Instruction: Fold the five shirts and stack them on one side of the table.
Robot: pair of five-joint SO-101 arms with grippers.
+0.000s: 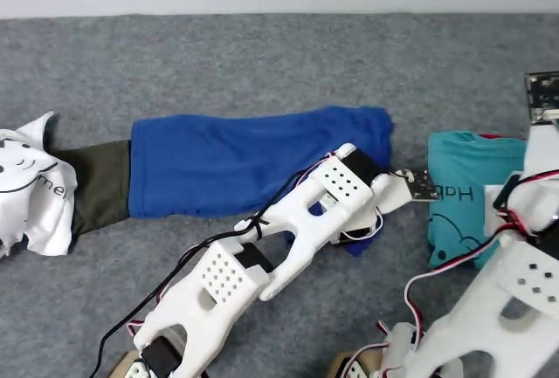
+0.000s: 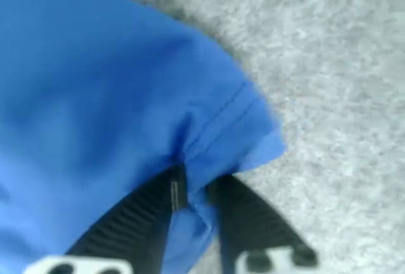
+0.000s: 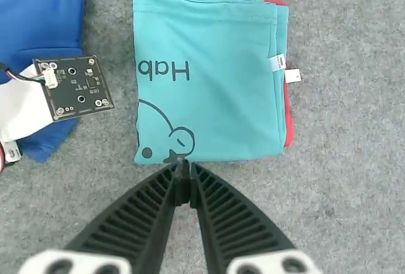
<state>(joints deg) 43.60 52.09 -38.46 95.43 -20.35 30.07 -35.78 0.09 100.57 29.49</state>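
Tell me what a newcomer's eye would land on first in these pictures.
A blue shirt, folded into a long strip, lies across the middle of the table, and the left tool pinches its corner. At the right side a folded teal shirt sits on a red shirt, with the shut right tool close by its edge.

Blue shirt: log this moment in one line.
left jaws shut on blue shirt; right jaws shut beside teal shirt; teal on red shirt

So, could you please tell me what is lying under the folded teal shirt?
A red garment lies beneath the teal shirt; only its edge peeks out along two sides. The rest, and anything further below, is covered.
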